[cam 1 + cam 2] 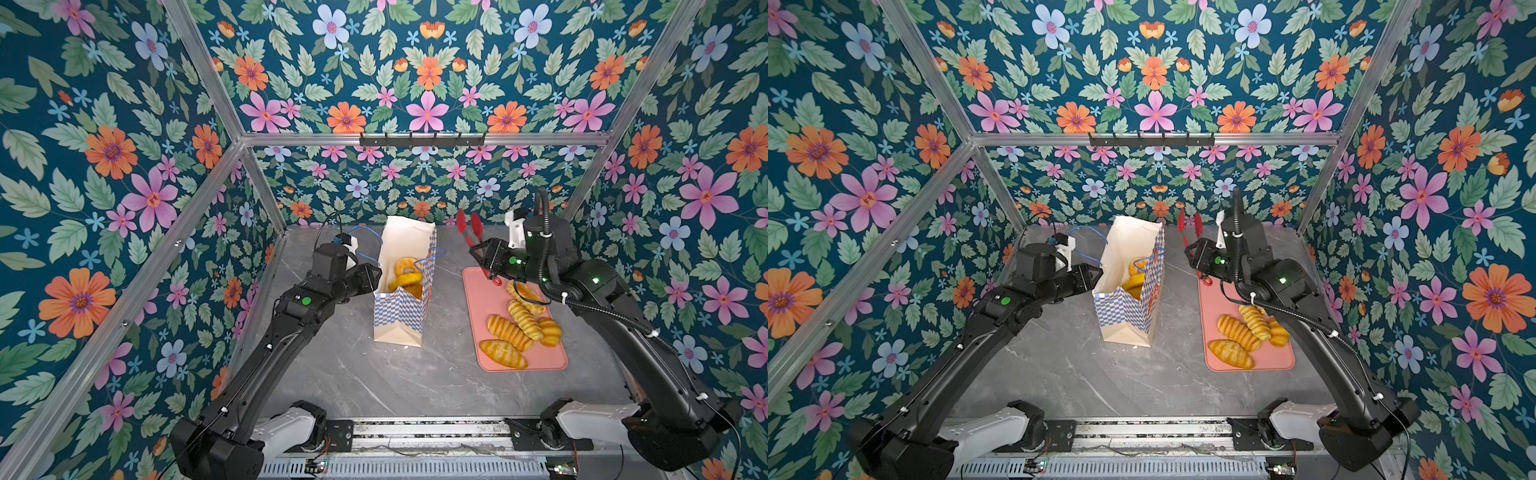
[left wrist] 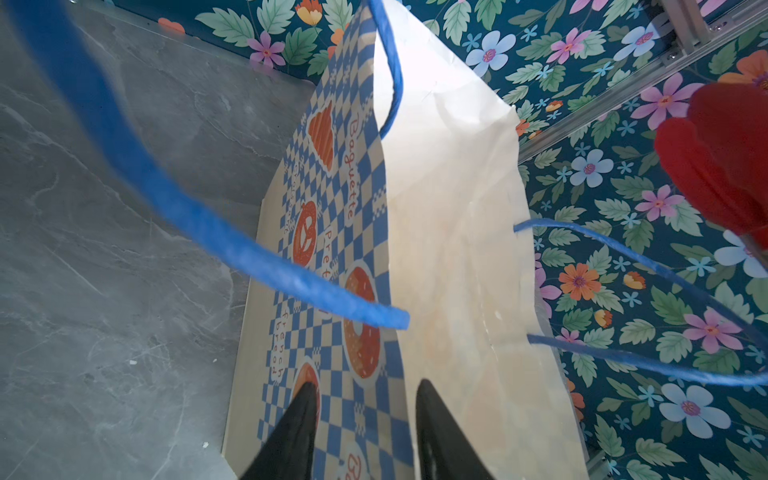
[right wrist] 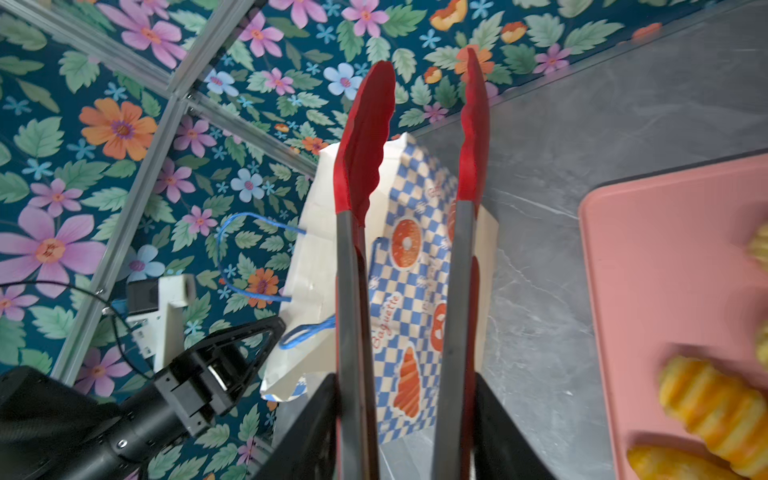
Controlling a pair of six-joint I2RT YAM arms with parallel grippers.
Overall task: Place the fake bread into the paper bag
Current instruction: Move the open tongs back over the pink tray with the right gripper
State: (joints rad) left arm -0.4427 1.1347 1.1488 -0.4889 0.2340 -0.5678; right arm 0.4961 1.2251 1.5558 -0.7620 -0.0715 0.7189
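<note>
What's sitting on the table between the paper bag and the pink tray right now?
Nothing: in both top views only bare grey tabletop separates the paper bag from the pink tray.

bright, even light from above; the bag glares pale inside, its near handle blurs; walls bow at edges.

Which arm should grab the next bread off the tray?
Right, likely. The right hand holds the tongs, open and empty, by the tray of bread. The left hand is across at the bag, jaws either side of its wall.
</note>
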